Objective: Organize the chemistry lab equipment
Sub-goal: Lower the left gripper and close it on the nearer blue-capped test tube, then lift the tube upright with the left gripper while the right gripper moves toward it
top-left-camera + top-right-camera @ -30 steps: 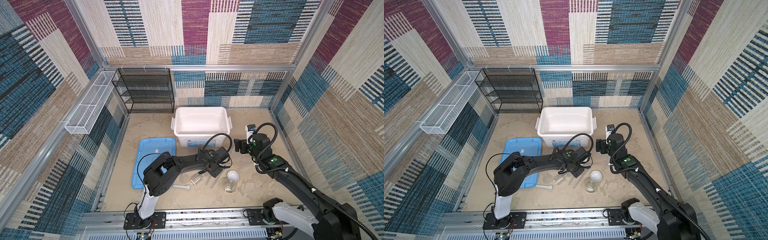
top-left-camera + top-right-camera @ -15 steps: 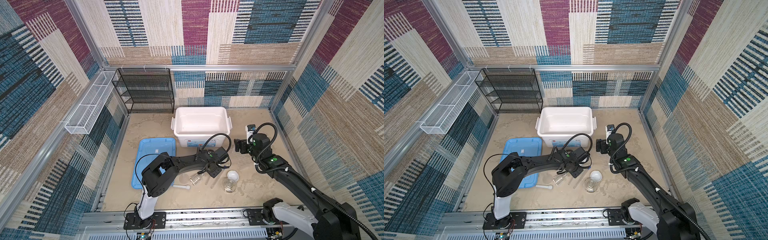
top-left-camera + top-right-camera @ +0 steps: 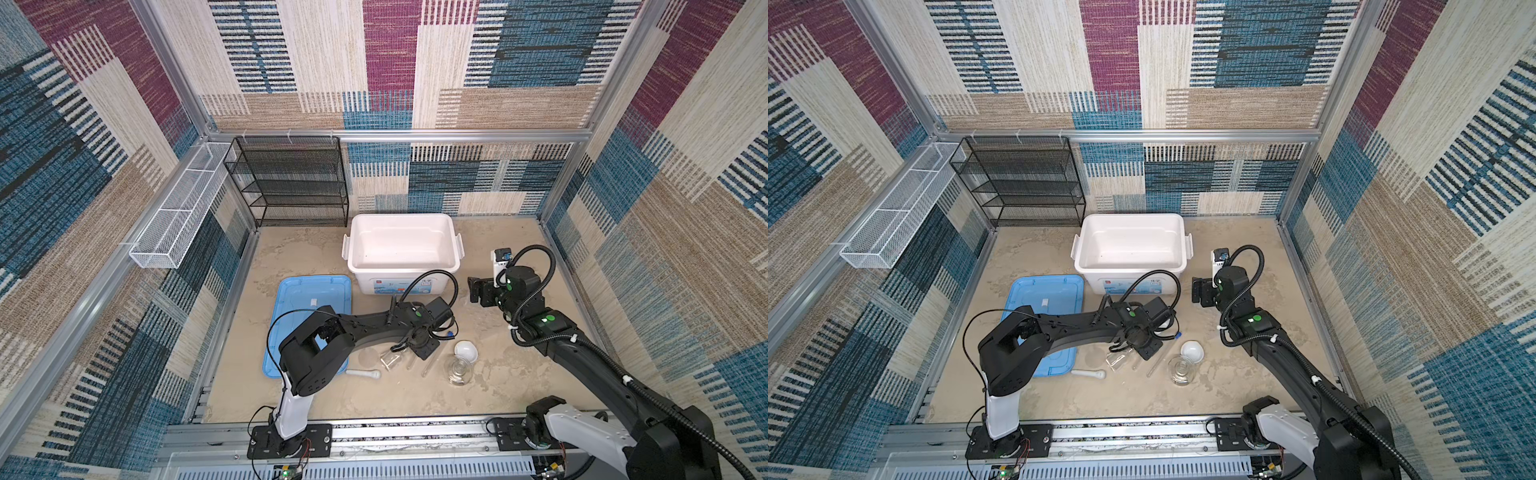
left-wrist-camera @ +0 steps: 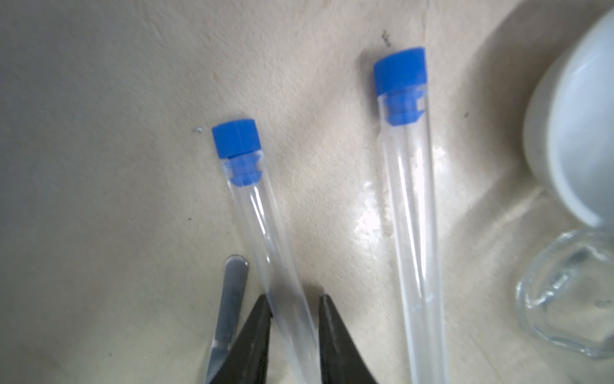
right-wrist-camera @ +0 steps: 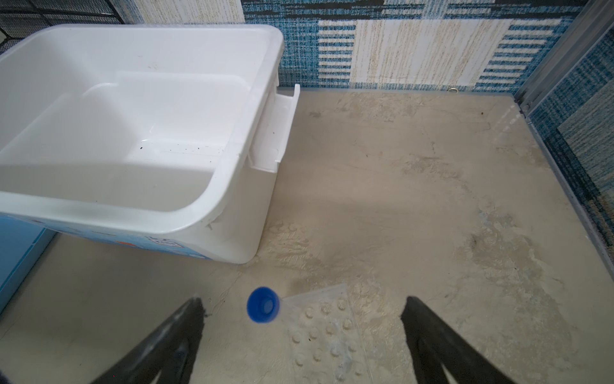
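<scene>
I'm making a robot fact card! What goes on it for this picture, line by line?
left pincer: down at the table, fingers either side of a blue-capped test tube, a gap showing on one side
right pincer: wide open, near the white bin
second test tube: lying beside the first
tweezers: lying beside the straddled tube
white bowl: next to the glass flask
blue lid: off, flat on the table
</scene>
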`<state>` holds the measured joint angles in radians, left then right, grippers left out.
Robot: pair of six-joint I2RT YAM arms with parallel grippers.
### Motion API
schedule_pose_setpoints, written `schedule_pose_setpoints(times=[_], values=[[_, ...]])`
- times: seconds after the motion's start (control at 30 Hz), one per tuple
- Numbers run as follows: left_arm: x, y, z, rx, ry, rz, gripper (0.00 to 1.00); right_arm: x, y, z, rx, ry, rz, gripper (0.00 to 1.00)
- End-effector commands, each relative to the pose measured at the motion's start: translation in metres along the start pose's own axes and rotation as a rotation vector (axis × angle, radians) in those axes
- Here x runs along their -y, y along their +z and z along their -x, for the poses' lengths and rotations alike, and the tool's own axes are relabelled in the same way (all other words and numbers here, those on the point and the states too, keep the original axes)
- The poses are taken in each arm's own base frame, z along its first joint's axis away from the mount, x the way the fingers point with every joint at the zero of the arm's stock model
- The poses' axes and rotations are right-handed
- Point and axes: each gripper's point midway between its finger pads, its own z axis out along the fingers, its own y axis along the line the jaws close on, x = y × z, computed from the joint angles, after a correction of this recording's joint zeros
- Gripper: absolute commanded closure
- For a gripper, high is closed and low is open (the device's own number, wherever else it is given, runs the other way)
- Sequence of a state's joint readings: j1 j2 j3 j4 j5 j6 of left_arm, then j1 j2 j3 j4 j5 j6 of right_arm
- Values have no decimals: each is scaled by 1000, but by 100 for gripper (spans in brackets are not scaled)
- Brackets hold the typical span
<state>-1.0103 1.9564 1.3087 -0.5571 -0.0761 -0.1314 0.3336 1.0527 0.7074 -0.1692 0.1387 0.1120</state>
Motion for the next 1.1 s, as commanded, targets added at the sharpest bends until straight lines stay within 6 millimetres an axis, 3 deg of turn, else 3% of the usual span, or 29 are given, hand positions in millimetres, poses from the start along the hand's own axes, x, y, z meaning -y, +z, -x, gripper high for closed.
schedule_pose_setpoints(times=[0.0,0.13,0.4,0.57,0.77,1.07], values=[[-1,-2,-7,-17,-22,3,76,-3,-1,11,34,20,12,5],[-4,-4,-3,8,-27,21,81,-6,-1,11,35,17,31,5],[-7,-25,28,141,-44,26,84,-24,-11,19,83,-7,143,7],[-13,-47,49,261,-49,34,84,-41,-19,23,96,-21,245,13],[-23,-80,66,453,-56,69,84,-55,-25,22,80,-7,338,29],[-28,-124,72,744,-14,76,83,-95,-33,14,-3,46,590,37]])
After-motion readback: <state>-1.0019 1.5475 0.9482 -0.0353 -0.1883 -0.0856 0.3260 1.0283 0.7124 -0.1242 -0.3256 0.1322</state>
